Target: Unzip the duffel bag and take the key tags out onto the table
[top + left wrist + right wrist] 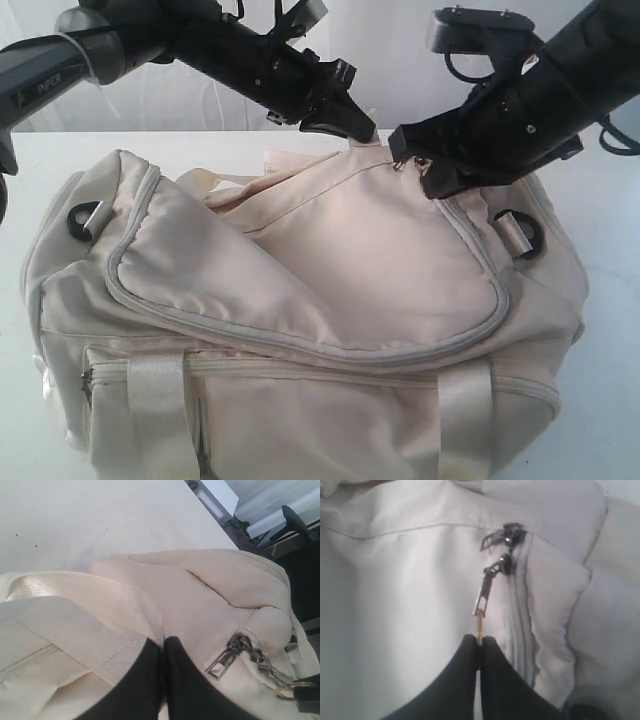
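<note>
The duffel bag [330,270] lies on the table [610,400] under both grippers, its main zip closed as far as shows. The right gripper [479,641] pinches the gold ring [479,625] of a zip pull [485,587] at its fingertips. Just beside it the left gripper [164,641], pressed together, nips a fold of bag fabric. Unzipping looks barely started, and no key tags show. Lettering [48,85] on the left arm [110,45] seems to read "PIPER".

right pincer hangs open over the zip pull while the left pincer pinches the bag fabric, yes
No: the right pincer is shut on the zip pull, as the right wrist view shows. The left pincer does pinch the duffel bag fabric.
</note>
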Controlling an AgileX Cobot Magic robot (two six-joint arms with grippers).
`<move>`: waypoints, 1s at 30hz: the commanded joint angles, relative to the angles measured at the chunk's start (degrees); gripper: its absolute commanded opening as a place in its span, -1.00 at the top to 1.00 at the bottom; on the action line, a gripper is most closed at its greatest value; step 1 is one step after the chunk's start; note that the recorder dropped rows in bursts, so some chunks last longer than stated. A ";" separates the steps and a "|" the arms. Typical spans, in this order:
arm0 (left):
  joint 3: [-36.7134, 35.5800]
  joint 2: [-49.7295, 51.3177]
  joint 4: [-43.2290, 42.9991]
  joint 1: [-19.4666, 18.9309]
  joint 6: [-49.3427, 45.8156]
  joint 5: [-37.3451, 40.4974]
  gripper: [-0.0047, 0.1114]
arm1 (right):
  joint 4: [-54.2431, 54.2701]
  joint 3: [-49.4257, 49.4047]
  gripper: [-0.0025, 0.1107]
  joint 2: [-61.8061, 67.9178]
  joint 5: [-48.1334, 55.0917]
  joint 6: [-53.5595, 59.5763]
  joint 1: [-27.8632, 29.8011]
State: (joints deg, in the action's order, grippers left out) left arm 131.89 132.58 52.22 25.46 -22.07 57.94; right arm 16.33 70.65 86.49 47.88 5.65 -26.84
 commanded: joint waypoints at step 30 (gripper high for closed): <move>0.78 -1.20 1.33 -0.25 1.28 -10.71 0.92 | -8.62 -1.57 0.96 -5.76 16.27 1.12 0.20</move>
State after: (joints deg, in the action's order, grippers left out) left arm 131.89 132.44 52.32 26.05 -21.09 53.25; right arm 8.93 70.53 81.76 59.73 5.43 -26.84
